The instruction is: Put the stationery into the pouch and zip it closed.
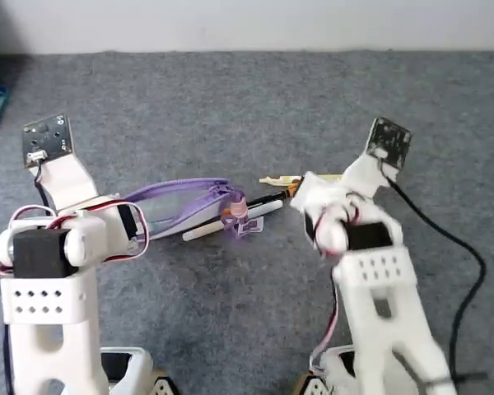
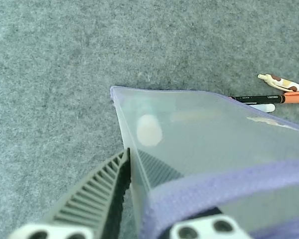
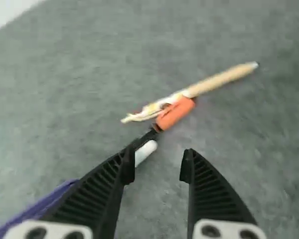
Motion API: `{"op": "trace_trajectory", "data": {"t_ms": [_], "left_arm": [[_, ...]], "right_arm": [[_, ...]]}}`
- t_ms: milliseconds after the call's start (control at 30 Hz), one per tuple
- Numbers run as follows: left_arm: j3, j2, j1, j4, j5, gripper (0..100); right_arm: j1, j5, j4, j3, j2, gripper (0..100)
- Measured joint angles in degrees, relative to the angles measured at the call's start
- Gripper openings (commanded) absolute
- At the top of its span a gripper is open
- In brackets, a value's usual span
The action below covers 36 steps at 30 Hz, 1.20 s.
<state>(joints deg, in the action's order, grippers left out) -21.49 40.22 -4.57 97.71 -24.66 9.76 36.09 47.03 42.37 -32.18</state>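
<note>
Showing faintly through the pouch (image 2: 214, 134): whitish shape (image 2: 148, 130)

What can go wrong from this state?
1. The orange-capped black pen and the cream pen lie bunched together. The open right claw may catch both or scatter them.
2. The left claw grips the translucent purple-trimmed pouch at one spot, so its mouth may sag or slip during insertion.
</note>
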Motion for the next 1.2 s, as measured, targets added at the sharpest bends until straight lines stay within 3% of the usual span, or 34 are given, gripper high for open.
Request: {"op": "trace_trajectory", "data": {"t_ms": [200,600,800,1200], "left_arm": [[-0.6,0.1,0.0,-0.1,0.0,1],[-0.6,0.1,0.0,-0.1,0.0,1],[-0.6,0.1,0.0,-0.1,0.0,1],[-0.6,0.1,0.0,-0.1,0.0,1]], "right_arm": [[-1.1,3.0,2.8,-16.4,18.6,15.0],[-5.3,10.2,27.6,-58.7,55.6,15.1],[-7.1,11.7,33.1,-76.7,69.3,15.1],[-8.7,11.7,33.6,-88.7,83.9,14.8]]}}
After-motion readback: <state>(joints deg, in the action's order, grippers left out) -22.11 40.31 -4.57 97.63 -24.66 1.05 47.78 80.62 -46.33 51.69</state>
